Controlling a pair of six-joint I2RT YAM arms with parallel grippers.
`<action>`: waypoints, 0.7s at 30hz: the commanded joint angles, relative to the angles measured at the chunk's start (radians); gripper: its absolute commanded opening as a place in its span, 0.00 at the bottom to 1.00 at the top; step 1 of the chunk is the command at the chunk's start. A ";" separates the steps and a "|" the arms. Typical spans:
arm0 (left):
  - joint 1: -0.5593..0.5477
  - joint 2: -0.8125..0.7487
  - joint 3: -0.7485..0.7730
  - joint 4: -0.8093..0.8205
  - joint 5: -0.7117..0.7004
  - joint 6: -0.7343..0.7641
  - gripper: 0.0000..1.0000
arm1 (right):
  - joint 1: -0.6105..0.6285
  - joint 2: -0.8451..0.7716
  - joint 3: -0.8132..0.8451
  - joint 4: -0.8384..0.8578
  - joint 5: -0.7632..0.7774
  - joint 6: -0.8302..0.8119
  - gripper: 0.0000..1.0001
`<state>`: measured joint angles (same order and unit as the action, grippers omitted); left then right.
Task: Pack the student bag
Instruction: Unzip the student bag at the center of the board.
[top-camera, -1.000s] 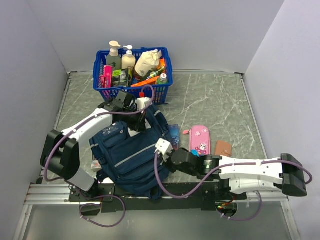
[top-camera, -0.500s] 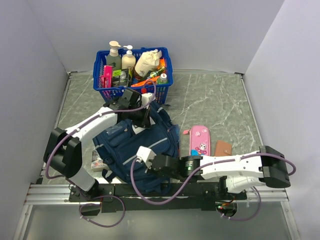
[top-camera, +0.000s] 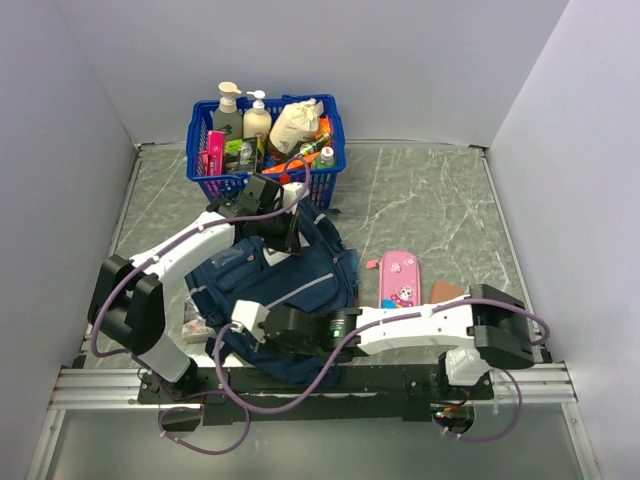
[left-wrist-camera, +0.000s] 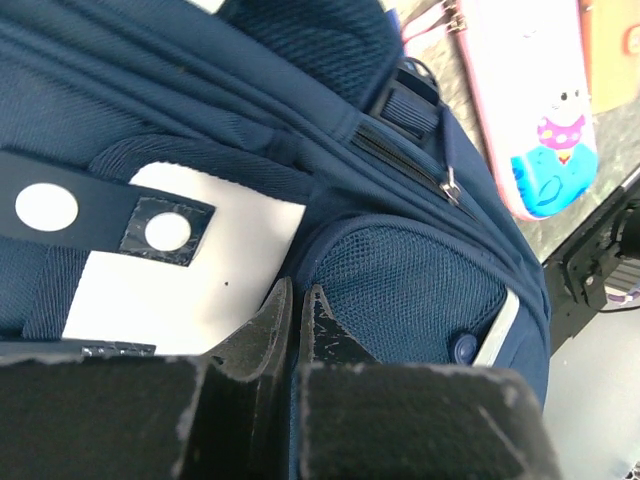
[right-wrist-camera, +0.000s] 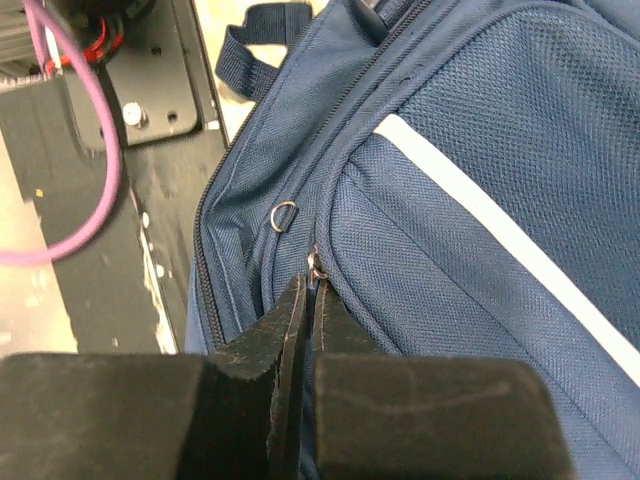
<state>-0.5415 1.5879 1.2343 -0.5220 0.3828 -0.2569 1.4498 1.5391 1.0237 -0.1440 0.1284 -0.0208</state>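
The packing seems to be at its early part. At the back left of the grey marbled bench (top-camera: 430, 210) stands the blue plastic mesh basket (top-camera: 338, 140), full of bottles and small packets. The large navy blue fabric student bag (top-camera: 300, 280) lies flat in front of it, near the arm bases, and in no view do I see a compartment that stands open. To the right of the bag, the pink oblong pencil case with cartoon print (top-camera: 400, 280) and the small brown leather wallet (top-camera: 446, 293) lie on the bench, outside the bag. My judgement is that a compartment must first be unzipped, and after this the loose things must go in; nearly all the work is left.

The left end effector (left-wrist-camera: 297, 300) is closed, with almost no gap between the fingers. Its tips press on the bag at the seam between the white rectangular patch (left-wrist-camera: 190, 290) and the navy mesh side pocket (left-wrist-camera: 400, 290). If a fold of fabric is caught there, I cannot tell.

The right end effector (right-wrist-camera: 308, 290) is closed too, at the bag's near edge. The small metal zipper pull (right-wrist-camera: 316, 266) sits exactly between its tips, so it appears to pinch this pull.
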 joint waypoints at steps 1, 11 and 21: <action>0.037 -0.049 0.047 0.306 -0.097 -0.010 0.01 | 0.003 0.024 0.076 0.116 -0.003 0.005 0.10; 0.063 -0.126 -0.039 0.317 -0.136 0.073 0.01 | -0.239 -0.312 0.013 -0.198 0.169 0.404 0.64; 0.063 -0.137 -0.087 0.309 -0.110 0.157 0.01 | -0.826 -0.611 -0.095 -0.650 0.354 0.826 0.97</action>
<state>-0.5270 1.5002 1.1503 -0.3946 0.3981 -0.1833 0.8692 1.0096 0.9878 -0.5217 0.4084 0.5587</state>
